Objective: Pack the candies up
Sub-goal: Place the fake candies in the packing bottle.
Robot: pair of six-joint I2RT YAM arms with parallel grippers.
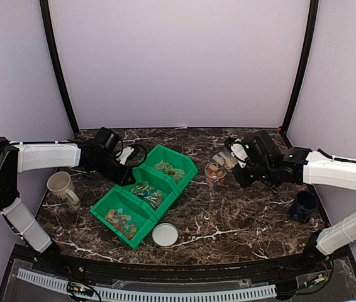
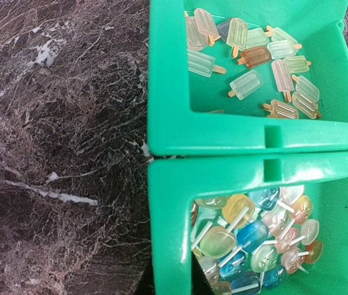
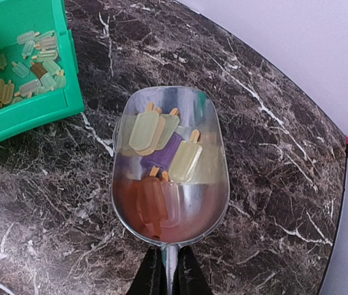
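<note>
Scoop holds candies, green bin holds more

pale lilac walls, dark marble table

Candies are held in a bin and a scoop; a mug is set left of the bin, a lid before it, a jar to its right.

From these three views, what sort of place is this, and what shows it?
Probably a robotics lab test cell: two robot arms mounted at a marble-look table, plain enclosing walls, and a green bin of candies.
</note>
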